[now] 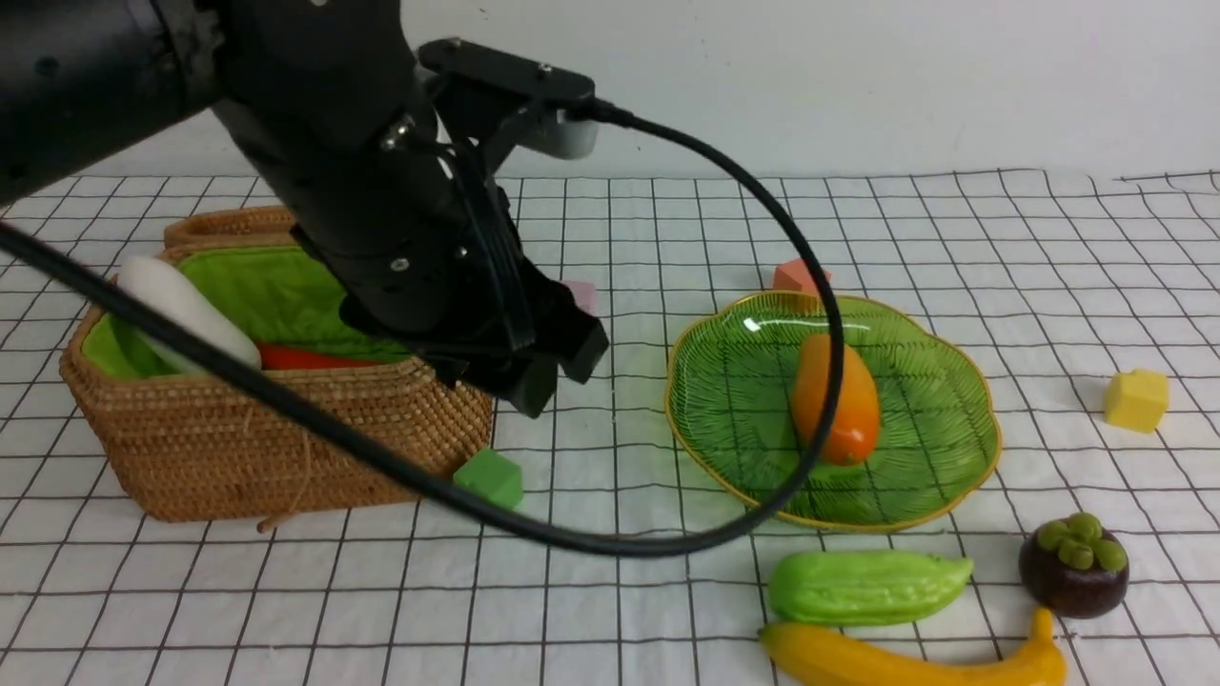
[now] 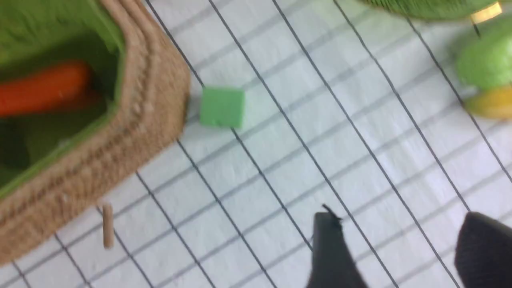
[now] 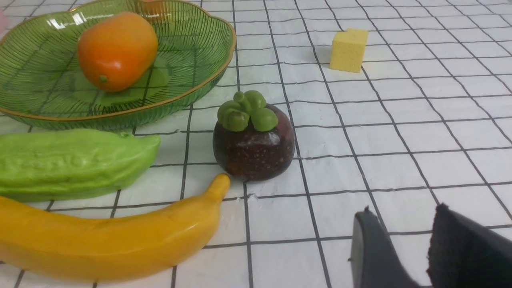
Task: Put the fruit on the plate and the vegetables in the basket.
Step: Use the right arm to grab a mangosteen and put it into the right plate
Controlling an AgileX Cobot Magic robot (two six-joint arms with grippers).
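Note:
The wicker basket (image 1: pixel 286 410) at the left holds the white radish (image 1: pixel 186 310) and the red carrot (image 1: pixel 305 359). The green plate (image 1: pixel 915 476) holds the mango (image 1: pixel 839 405). The gourd (image 1: pixel 863 586), banana (image 1: pixel 886 662) and mangosteen (image 1: pixel 1072 567) lie on the cloth in front of the plate. My left gripper (image 1: pixel 558 376) hangs open and empty between basket and plate; in its wrist view (image 2: pixel 400 218) only cloth lies between the fingers. My right gripper (image 3: pixel 402 218) is slightly open and empty, low over the cloth, a short way from the mangosteen (image 3: pixel 254 144) and banana (image 3: pixel 104 236).
A green cube (image 1: pixel 489 476) sits by the basket's front corner. A pink cube (image 1: pixel 581 293) and an orange-red cube (image 1: pixel 796 276) lie behind, and a yellow cube (image 1: pixel 1136 400) to the right of the plate. The left arm's cable loops across the plate's front.

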